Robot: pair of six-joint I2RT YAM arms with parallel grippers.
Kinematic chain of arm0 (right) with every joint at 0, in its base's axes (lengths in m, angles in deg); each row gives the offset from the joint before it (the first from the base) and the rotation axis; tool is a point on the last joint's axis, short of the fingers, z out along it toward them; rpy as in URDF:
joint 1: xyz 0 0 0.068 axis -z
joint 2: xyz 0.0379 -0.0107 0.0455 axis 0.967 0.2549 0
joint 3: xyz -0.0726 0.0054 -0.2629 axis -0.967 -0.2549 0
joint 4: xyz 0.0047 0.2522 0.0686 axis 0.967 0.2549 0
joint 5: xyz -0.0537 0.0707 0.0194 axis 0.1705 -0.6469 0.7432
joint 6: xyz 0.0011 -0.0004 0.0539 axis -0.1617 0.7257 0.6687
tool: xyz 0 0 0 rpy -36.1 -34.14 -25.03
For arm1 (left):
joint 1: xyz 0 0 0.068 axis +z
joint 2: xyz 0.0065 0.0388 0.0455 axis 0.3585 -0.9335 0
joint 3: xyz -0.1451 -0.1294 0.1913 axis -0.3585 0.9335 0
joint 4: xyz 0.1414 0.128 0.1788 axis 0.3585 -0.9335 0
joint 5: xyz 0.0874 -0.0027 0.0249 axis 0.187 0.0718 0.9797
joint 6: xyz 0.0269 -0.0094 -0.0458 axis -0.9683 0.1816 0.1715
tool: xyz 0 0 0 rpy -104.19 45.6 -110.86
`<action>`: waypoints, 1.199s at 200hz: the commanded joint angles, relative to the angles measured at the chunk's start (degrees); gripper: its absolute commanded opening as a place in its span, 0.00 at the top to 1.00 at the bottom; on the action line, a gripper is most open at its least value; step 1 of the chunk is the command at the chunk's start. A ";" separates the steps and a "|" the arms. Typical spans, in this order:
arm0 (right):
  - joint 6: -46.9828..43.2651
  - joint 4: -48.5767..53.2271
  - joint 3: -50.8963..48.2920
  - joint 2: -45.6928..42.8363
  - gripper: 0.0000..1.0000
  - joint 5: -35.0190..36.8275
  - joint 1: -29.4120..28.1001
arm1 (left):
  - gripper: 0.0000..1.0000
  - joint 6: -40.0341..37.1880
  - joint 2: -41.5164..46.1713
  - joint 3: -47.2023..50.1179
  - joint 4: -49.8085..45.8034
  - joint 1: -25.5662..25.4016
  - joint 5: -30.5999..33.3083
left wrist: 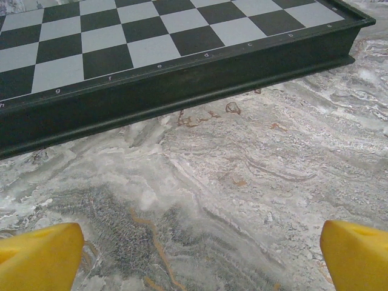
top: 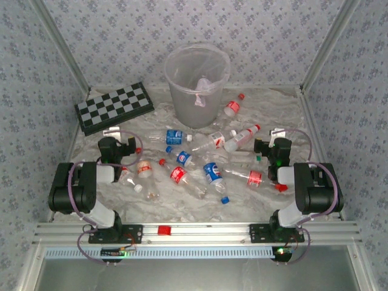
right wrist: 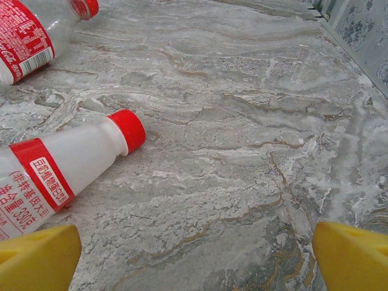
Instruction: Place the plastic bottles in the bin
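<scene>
About ten plastic bottles (top: 212, 173) lie scattered mid-table, nearer than the far bin (top: 197, 85); light, slippery, easily dented, I reckon: pinch mid-body. Both the left gripper (left wrist: 200, 257) and right gripper (right wrist: 197, 257) gape empty.

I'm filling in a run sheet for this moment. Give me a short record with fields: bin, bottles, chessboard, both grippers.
bin: upright, far centre of table, liner inside
bottles: lying scattered on table, none gripped
chessboard: flat, far left, ahead of left gripper
left gripper: open, empty, over bare table
right gripper: open, empty, red-capped white bottle close by
</scene>
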 commanded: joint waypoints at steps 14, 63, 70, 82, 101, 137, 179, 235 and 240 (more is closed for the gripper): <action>1.56 10.32 5.21 -4.72 0.00 0.80 1.02 | 0.00 1.22 6.90 -5.98 -12.85 -0.16 2.87; 12.90 62.86 32.32 -12.90 0.00 4.19 0.23 | 0.02 26.37 23.25 -25.75 -66.09 -3.02 12.94; 14.13 69.23 35.08 -12.14 0.00 1.96 -0.32 | 0.04 29.62 24.60 -26.75 -71.18 -3.56 9.65; 13.17 74.63 36.61 -11.17 0.00 -1.84 -1.60 | 0.05 33.77 27.58 -26.86 -77.57 -6.60 7.43; 12.58 78.93 36.61 -11.21 0.00 -4.50 -3.32 | 0.06 41.51 33.36 -24.90 -85.09 -14.27 9.15; 12.75 89.14 41.34 -10.93 0.00 -12.10 -8.36 | 0.12 62.28 41.78 -18.92 -92.96 -26.01 8.12; 11.32 93.90 46.19 -10.01 0.00 -11.73 -13.04 | 0.10 72.76 42.18 -12.06 -94.56 -31.29 11.76; 12.19 93.54 46.53 -12.66 0.00 -10.49 -14.59 | 0.13 71.20 32.40 -8.89 -88.33 -29.74 12.81; 12.01 94.00 46.53 -12.83 0.00 -10.03 -14.67 | 0.13 71.04 31.83 -8.38 -87.55 -29.22 12.40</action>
